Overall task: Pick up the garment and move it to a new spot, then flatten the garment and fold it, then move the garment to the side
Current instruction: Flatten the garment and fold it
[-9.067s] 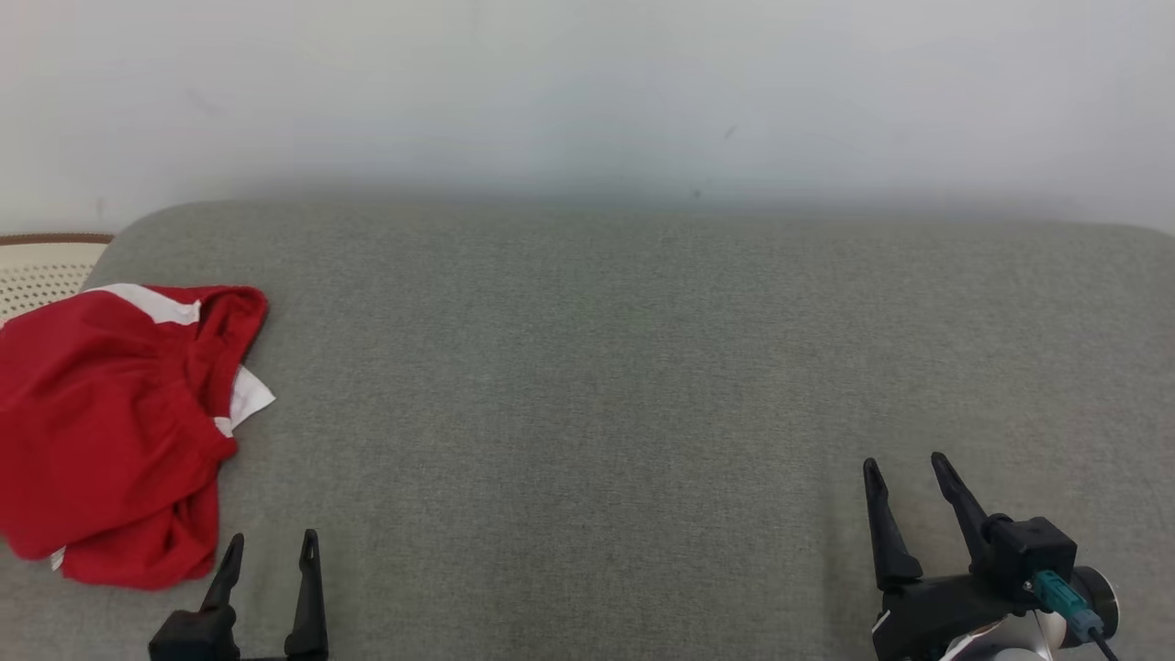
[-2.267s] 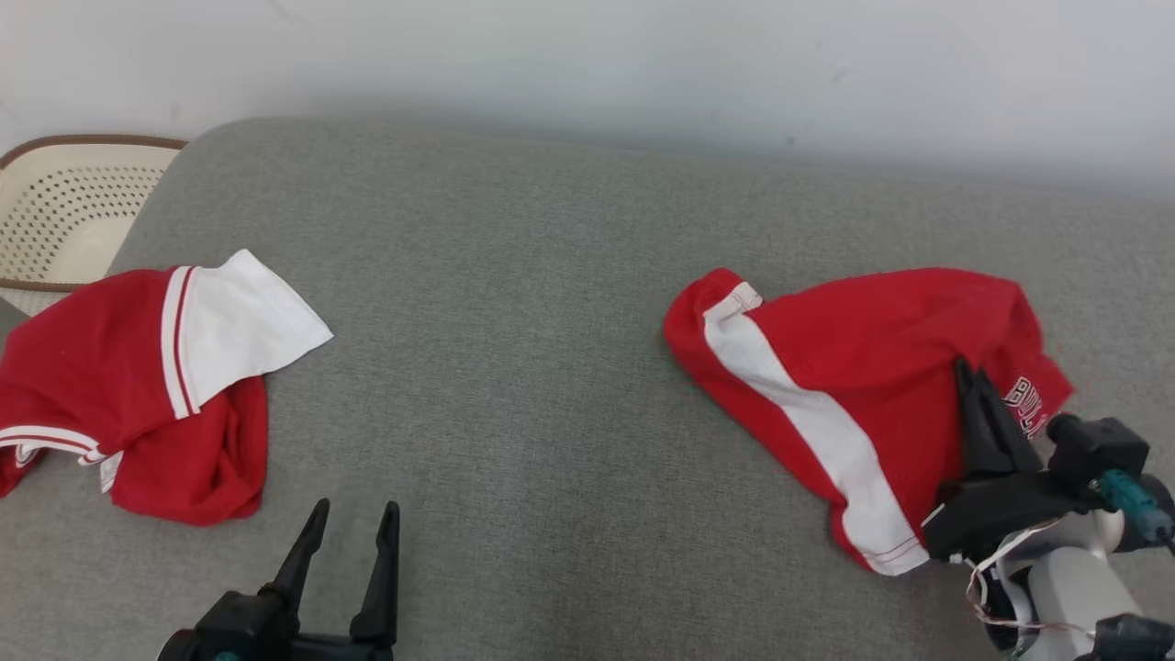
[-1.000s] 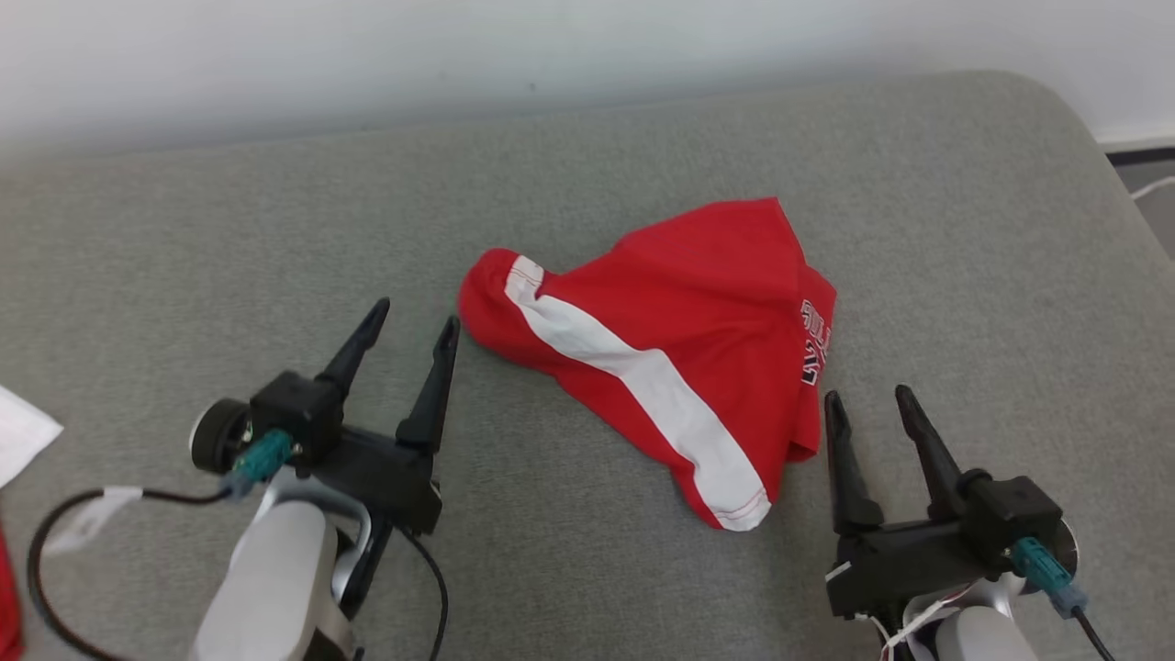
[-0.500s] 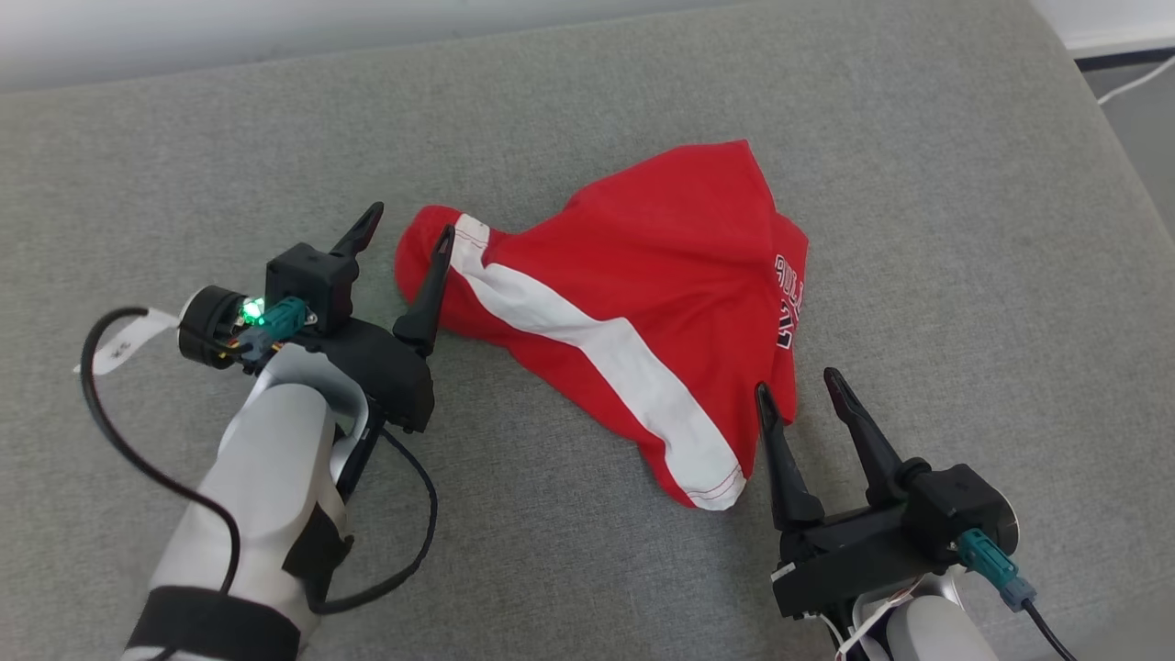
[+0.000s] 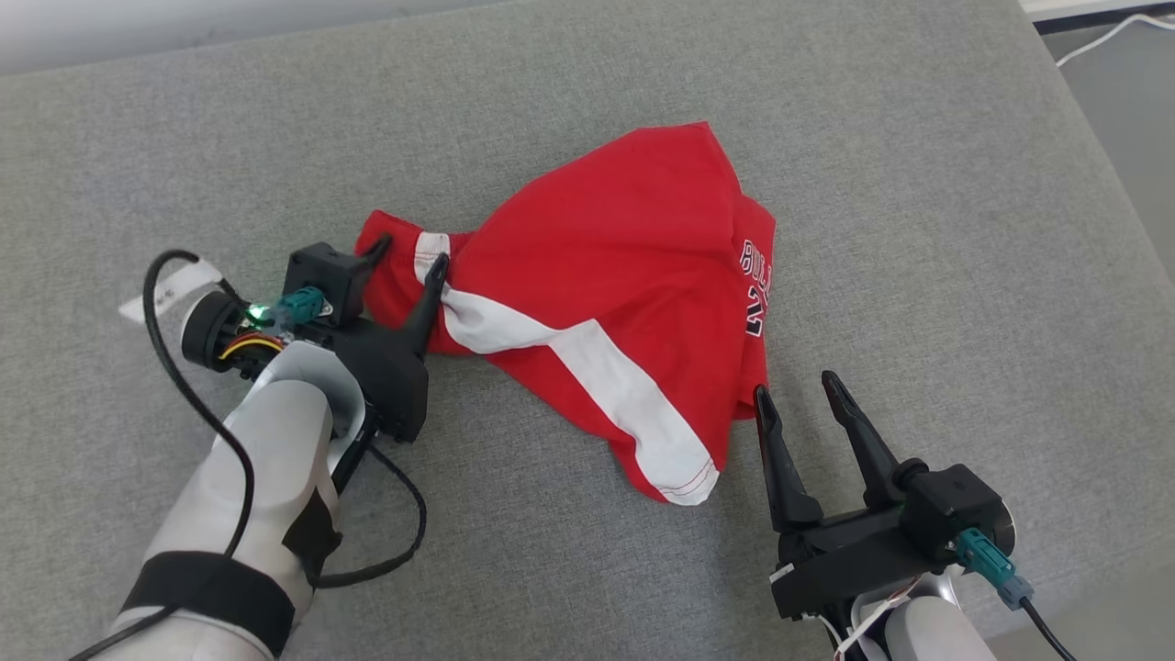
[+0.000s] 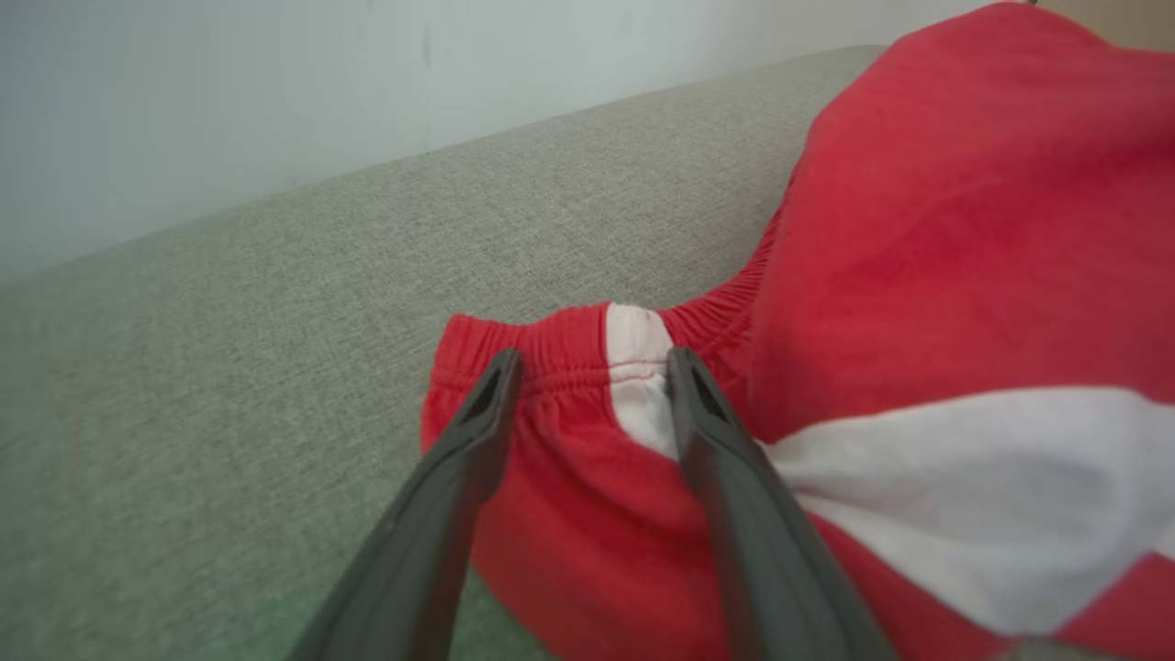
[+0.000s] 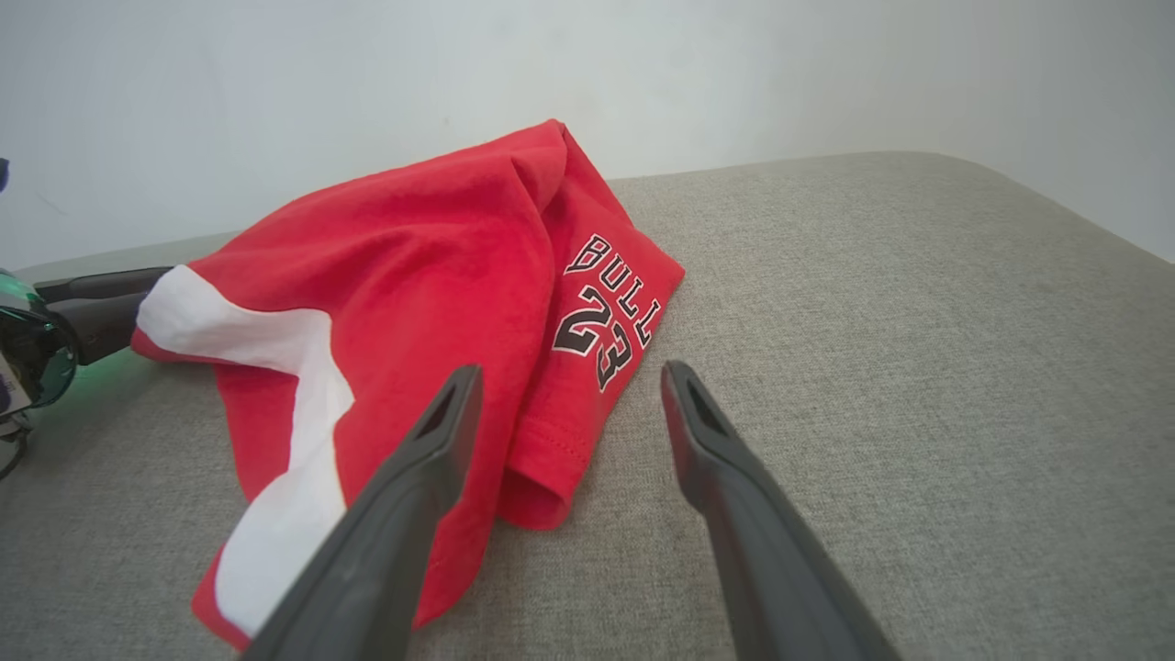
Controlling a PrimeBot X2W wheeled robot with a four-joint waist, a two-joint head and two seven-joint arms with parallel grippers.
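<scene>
While left tool (image 5: 410, 251) straddles garment (image 5: 624, 239) waistband, right tool (image 5: 795, 386) hovers spread nearby.

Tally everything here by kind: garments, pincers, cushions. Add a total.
Red garment: 1
Pincers, left pincer and right pincer: 2
Grey cushion: 1
Total: 4
</scene>
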